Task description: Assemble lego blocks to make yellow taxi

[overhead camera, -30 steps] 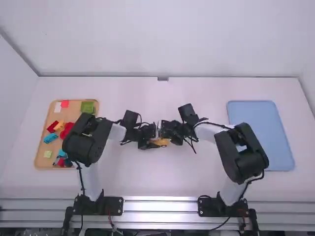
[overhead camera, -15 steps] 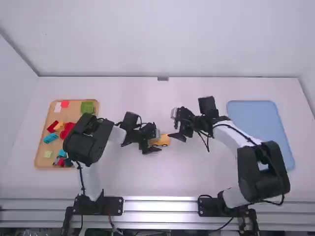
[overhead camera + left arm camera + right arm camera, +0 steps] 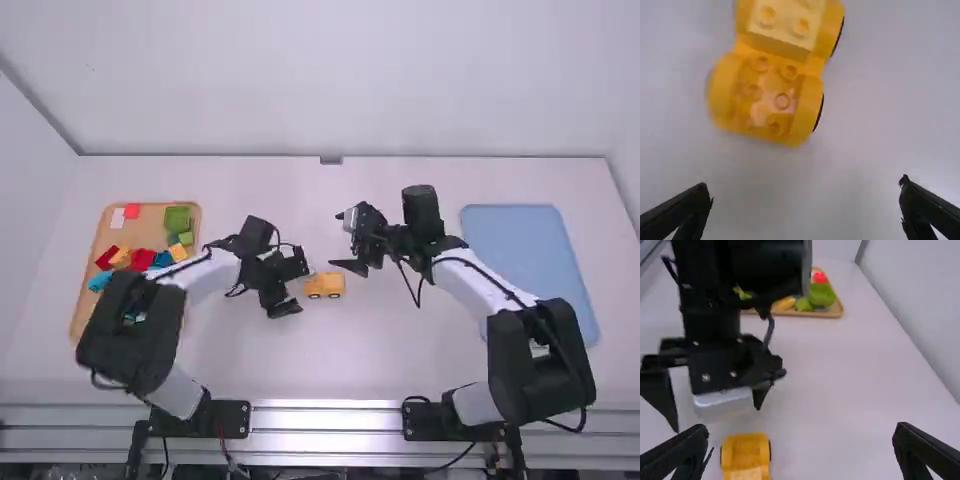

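Yellow plastic car [image 3: 777, 49]: round-studded, curvy-sided; on smooth white table [image 3: 330, 365].

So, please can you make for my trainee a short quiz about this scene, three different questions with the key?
1. True or false: the yellow toy car stands on the table, between the left gripper and the right gripper.

2. The left gripper is:
a) shut on the toy car
b) open, off the toy car
c) shut on a red block

3. Fill in: the tray on the high view's right side is ____ in colour.

Key: 1 true; 2 b; 3 blue.
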You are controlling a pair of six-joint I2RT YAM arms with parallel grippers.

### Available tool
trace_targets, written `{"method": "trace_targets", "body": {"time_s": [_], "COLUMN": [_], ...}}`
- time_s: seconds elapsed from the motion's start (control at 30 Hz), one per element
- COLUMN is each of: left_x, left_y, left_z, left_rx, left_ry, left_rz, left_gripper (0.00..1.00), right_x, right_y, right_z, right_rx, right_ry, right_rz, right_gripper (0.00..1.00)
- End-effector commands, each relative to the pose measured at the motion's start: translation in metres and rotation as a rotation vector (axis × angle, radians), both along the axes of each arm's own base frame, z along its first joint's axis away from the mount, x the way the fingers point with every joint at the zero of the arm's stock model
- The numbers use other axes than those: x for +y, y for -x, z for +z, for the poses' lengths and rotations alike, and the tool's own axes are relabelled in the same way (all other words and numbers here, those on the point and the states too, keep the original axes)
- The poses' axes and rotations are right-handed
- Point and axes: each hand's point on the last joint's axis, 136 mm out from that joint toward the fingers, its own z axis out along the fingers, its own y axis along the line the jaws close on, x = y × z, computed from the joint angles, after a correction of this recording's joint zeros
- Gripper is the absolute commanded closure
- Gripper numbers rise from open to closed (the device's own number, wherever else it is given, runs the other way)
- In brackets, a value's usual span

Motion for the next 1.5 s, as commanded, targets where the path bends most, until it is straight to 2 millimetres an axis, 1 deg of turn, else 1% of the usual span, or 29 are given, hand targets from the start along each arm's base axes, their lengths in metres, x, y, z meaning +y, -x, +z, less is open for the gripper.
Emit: {"method": "trace_targets", "body": {"time_s": [0.0, 0.03, 0.07, 0.1, 0.13, 0.17, 0.2, 0.23, 0.3, 0.33, 0.37, 0.4, 0.47, 0.5, 0.53, 0.6, 0.67, 0.7, 0.73, 0.77, 0.87, 0.93, 1.0, 1.03, 1.13, 1.17, 1.3, 1.37, 1.47], "left_x": [0.018, 0.026, 0.031, 0.043, 0.052, 0.068, 0.073, 0.088, 0.093, 0.097, 0.098, 0.105, 0.127, 0.132, 0.153, 0.186, 0.204, 0.214, 0.215, 0.223, 0.238, 0.25, 0.254, 0.26, 0.287, 0.295, 0.314, 0.327, 0.338], "left_y": [-0.035, -0.04, -0.042, -0.046, -0.048, -0.05, -0.051, -0.048, -0.043, -0.038, -0.037, -0.034, -0.031, -0.03, -0.028, -0.02, -0.012, -0.006, -0.006, -0.001, 0.009, 0.015, 0.017, 0.018, 0.029, 0.033, 0.042, 0.043, 0.04], "left_z": [0.063, 0.082, 0.09, 0.106, 0.115, 0.132, 0.136, 0.152, 0.168, 0.181, 0.186, 0.195, 0.206, 0.207, 0.211, 0.215, 0.215, 0.216, 0.216, 0.218, 0.222, 0.227, 0.229, 0.231, 0.231, 0.23, 0.224, 0.224, 0.224], "left_rx": [-0.17, -0.204, -0.217, -0.248, -0.264, -0.287, -0.292, -0.289, -0.264, -0.253, -0.255, -0.266, -0.294, -0.298, -0.312, -0.311, -0.31, -0.313, -0.314, -0.319, -0.324, -0.33, -0.333, -0.335, -0.344, -0.335, -0.246, -0.199, -0.152], "left_ry": [-0.017, -0.003, 0.004, 0.017, 0.024, 0.058, 0.068, 0.13, 0.225, 0.298, 0.318, 0.347, 0.368, 0.369, 0.381, 0.416, 0.428, 0.434, 0.434, 0.436, 0.451, 0.442, 0.44, 0.435, 0.354, 0.319, 0.235, 0.204, 0.188], "left_rz": [0.162, 0.249, 0.29, 0.389, 0.453, 0.584, 0.62, 0.759, 0.85, 0.896, 0.907, 0.943, 1.053, 1.08, 1.203, 1.426, 1.533, 1.579, 1.584, 1.616, 1.7, 1.745, 1.762, 1.782, 1.903, 1.941, 2.034, 2.076, 2.105], "left_gripper": [0.01, 0.01, 0.01, 0.01, 0.01, 0.01, 0.01, 0.01, 0.01, 0.01, 0.01, 0.01, 0.01, 0.01, 0.01, 0.01, 0.01, 0.01, 0.01, 0.01, 0.01, 0.01, 0.01, 0.01, 0.01, 0.01, 0.01, 0.01, 0.01], "right_x": [0.006, 0.009, 0.01, 0.014, 0.016, 0.021, 0.023, 0.03, 0.039, 0.046, 0.049, 0.054, 0.066, 0.068, 0.077, 0.089, 0.098, 0.105, 0.106, 0.112, 0.125, 0.135, 0.139, 0.143, 0.153, 0.156, 0.167, 0.174, 0.181], "right_y": [0.0, -0.001, -0.003, -0.005, -0.006, -0.011, -0.013, -0.016, -0.015, -0.014, -0.014, -0.014, -0.015, -0.015, -0.015, -0.013, -0.013, -0.017, -0.017, -0.021, -0.022, -0.025, -0.027, -0.03, -0.038, -0.037, -0.031, -0.026, -0.018], "right_z": [-0.001, 0.002, 0.003, 0.006, 0.007, 0.01, 0.01, 0.014, 0.022, 0.03, 0.034, 0.043, 0.06, 0.062, 0.07, 0.079, 0.082, 0.084, 0.084, 0.085, 0.086, 0.084, 0.082, 0.08, 0.074, 0.075, 0.078, 0.08, 0.082], "right_rx": [0.077, 0.079, 0.078, 0.085, 0.083, 0.086, 0.089, 0.087, 0.077, 0.066, 0.066, 0.068, 0.083, 0.085, 0.1, 0.115, 0.12, 0.139, 0.142, 0.161, 0.198, 0.214, 0.217, 0.222, 0.254, 0.251, 0.224, 0.212, 0.219], "right_ry": [-0.032, -0.046, -0.053, -0.068, -0.077, -0.096, -0.101, -0.12, -0.151, -0.17, -0.178, -0.191, -0.2, -0.199, -0.188, -0.155, -0.125, -0.101, -0.098, -0.076, -0.033, -0.001, 0.016, 0.035, 0.08, 0.088, 0.095, 0.089, 0.082], "right_rz": [-0.008, -0.012, -0.015, -0.019, -0.023, -0.041, -0.047, -0.06, -0.044, -0.034, -0.03, -0.022, -0.004, 0.0, 0.014, 0.046, 0.066, 0.06, 0.058, 0.046, 0.042, 0.033, 0.02, 0.002, -0.081, -0.091, -0.082, -0.067, -0.054], "right_gripper": [0.02, 0.02, 0.02, 0.02, 0.02, 0.02, 0.02, 0.02, 0.02, 0.02, 0.02, 0.02, 0.02, 0.01, 0.02, 0.01, 0.02, 0.02, 0.01, 0.02, 0.02, 0.02, 0.01, 0.02, 0.02, 0.02, 0.02, 0.02, 0.02]}}
